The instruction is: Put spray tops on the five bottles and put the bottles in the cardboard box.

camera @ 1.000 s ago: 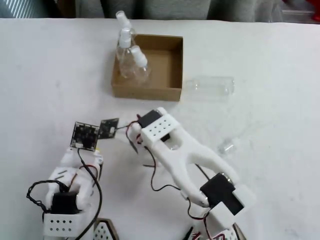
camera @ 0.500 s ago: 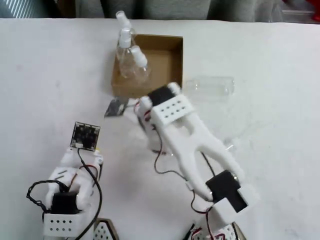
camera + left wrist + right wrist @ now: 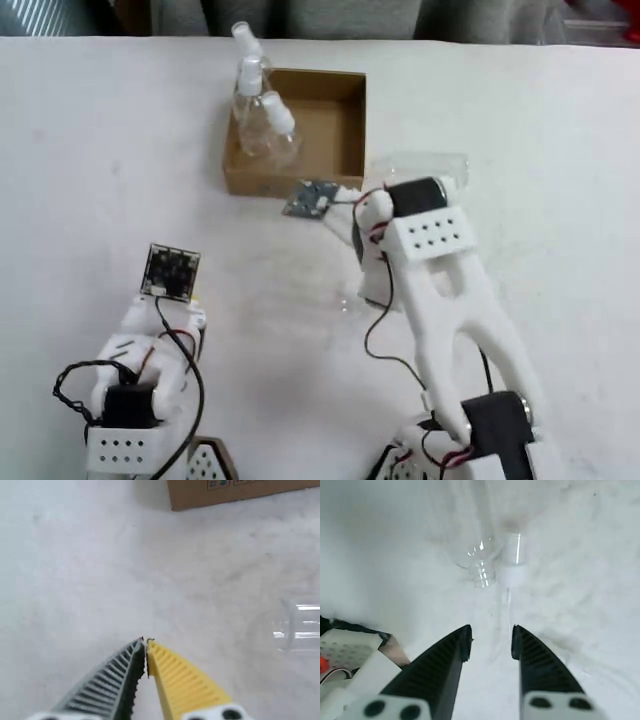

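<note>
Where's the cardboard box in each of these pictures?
High view: cardboard box in the upper middle, on the white table.
Left wrist view: cardboard box well ahead of the shut left fingers.
Right wrist view: faces a clear bottle instead.
Shared landmark: the white table.

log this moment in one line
left pincer shut | right pincer open, short of bottle | bottle lying uncapped, spray top beside its neck | cardboard box holds capped bottles

Open brown cardboard box point(image 3: 280, 185) before me, capped bottles point(image 3: 262, 140) standing at its left side, white spray tops point(image 3: 280, 112) up. An uncapped bottle point(image 3: 480, 540), clear, lies on its side in front of the box, with a loose spray top point(image 3: 512, 572) beside its neck.
</note>
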